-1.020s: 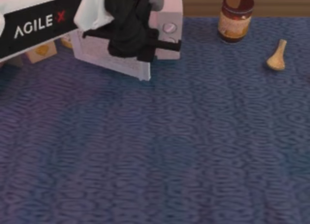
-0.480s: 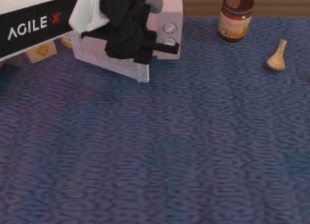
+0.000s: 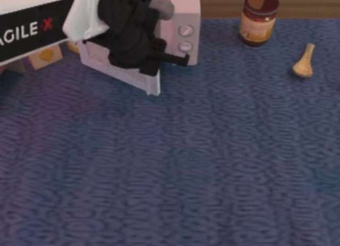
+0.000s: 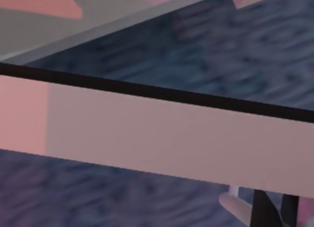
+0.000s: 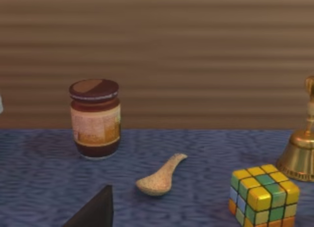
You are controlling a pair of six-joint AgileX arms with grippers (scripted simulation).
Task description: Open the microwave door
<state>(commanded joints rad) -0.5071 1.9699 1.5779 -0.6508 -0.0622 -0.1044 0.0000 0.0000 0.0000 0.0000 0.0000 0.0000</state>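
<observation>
The microwave door [image 3: 119, 70] stands partly swung out from the microwave [image 3: 180, 17], more swing left, with the left gripper [image 3: 183, 59] at its edge, finger state unclear.

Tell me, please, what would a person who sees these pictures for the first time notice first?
First, the left arm with its AgileX lettering, reaching over the pink microwave at the table's far left. Its dark left gripper sits at the microwave door, which stands swung out at an angle from the front. To the right stand a brown jar and a pale spoon; the right wrist view adds a colourful cube and brass bell.
</observation>
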